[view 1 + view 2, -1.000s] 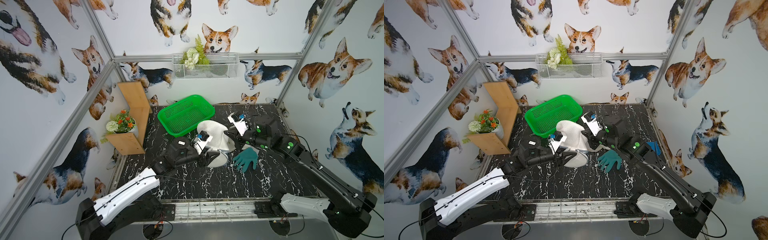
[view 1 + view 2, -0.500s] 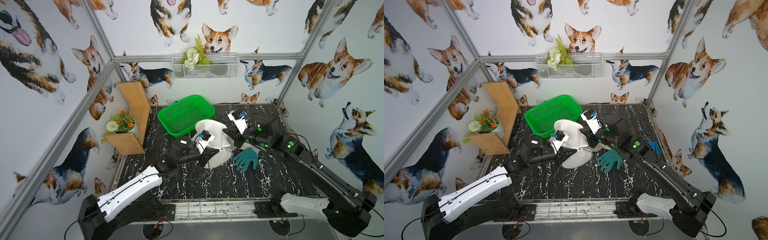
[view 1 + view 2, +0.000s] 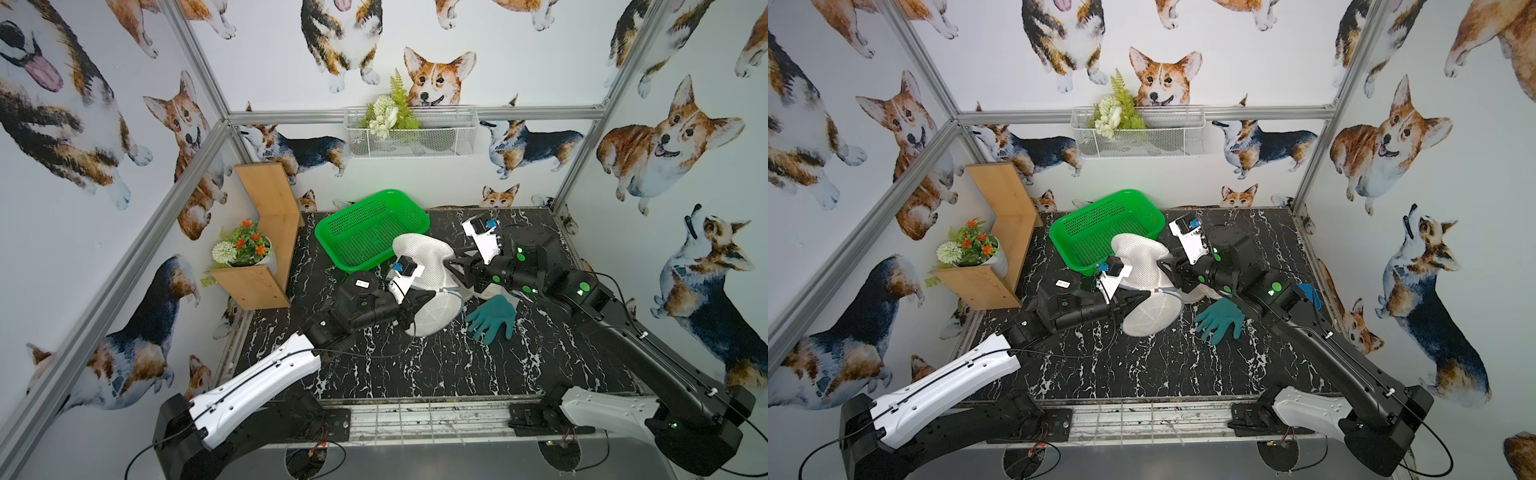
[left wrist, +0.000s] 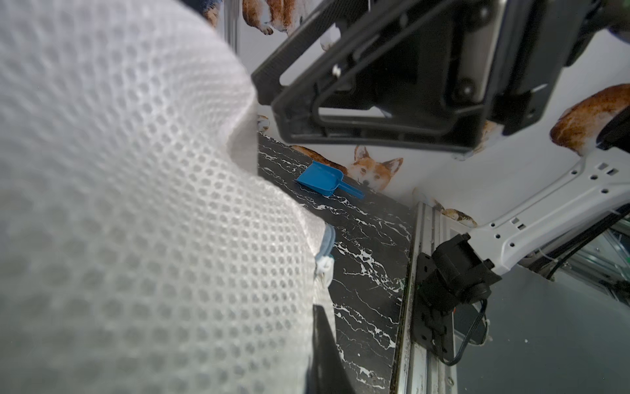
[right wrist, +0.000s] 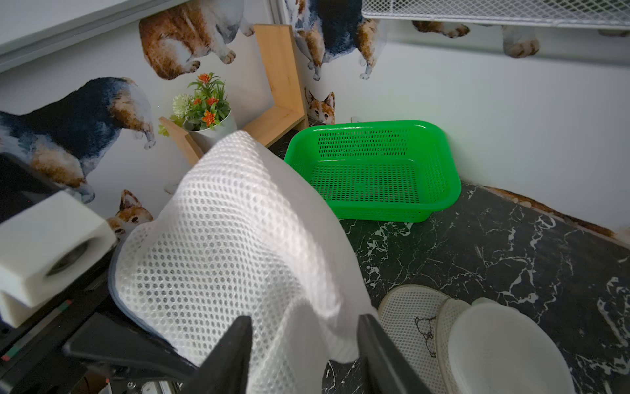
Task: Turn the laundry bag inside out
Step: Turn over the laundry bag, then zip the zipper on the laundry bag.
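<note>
Black marbled desk [image 3: 415, 365] under corgi-papered walls carries the work. The white mesh laundry bag [image 3: 424, 257] stands partly lifted between the two claws. Its blue-trimmed rim is pinched in the left claw [image 3: 430, 295], which is closed tight on it. The right claw [image 5: 304, 318] stands wide, with cloth draped loosely between its fingers, gripping nothing. With one pinch carrying the bag, I judge the mesh could slide out and slump onto the desk, closing the mouth. The right claw's parted fingers could also catch in the open weave and drag the bag askew, or sweep the teal glove [image 3: 492, 318] lying just beside that claw. Counted: one laundry bag, two claws, one green basket [image 3: 370, 228] beyond the left claw, one teal glove, one blue scoop [image 4: 320, 179] well past the right claw, one flowerpot [image 3: 249, 259].
</note>
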`<state>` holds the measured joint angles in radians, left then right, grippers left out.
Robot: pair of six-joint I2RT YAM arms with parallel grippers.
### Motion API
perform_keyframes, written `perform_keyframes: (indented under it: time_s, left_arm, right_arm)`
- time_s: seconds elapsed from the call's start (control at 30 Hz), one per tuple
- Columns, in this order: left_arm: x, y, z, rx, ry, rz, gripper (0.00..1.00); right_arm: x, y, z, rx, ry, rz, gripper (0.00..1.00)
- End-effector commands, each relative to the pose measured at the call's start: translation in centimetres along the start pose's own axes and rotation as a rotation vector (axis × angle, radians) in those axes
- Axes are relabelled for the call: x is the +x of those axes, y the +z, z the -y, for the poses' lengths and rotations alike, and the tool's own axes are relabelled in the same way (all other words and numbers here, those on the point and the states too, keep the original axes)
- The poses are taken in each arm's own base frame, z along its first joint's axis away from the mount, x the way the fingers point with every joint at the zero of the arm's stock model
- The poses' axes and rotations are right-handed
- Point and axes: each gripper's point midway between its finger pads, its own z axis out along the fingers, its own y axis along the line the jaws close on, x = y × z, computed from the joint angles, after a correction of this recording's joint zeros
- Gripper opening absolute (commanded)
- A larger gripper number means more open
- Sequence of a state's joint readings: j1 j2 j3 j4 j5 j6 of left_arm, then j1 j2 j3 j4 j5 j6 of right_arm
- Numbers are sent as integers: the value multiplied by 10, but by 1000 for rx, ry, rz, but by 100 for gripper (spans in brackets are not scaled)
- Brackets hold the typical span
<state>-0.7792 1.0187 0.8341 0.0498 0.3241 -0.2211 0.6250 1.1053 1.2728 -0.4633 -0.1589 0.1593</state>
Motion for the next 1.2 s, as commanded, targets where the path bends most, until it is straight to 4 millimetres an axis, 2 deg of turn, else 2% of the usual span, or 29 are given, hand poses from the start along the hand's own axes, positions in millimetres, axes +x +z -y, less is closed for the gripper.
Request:
perform_keyframes:
  time_s: [0.0,0.07,0.13,0.2,0.37,0.5,0.63,0.77,1.17]
  left_arm:
    - [-25,-3,-8,-29,-129,121,0]
    - [-29,-3,-8,-10,-187,158,0]
    - [-34,-4,-7,3,-230,196,0]
    - [-38,-5,-7,12,-250,234,0]
    - [-47,-7,-7,22,-250,282,0]
    - [-49,-6,-6,24,-226,287,0]
    - [-51,-4,-8,18,-217,291,0]
    - [-54,-4,-8,19,-212,304,0]
    - [-54,3,-6,42,-205,295,0]
  right_arm:
    - [-1,-10,11,2,199,-4,68]
    - [4,-18,21,16,280,-8,72]
    - [9,-28,26,16,325,2,72]
    - [16,-35,21,-10,348,18,65]
    - [11,-39,-16,-261,529,52,39]
    - [10,-33,-32,-409,672,45,40]
    - [8,-28,-35,-449,695,45,43]
    - [8,-21,-37,-473,702,26,42]
    - [9,-7,-33,-473,708,25,28]
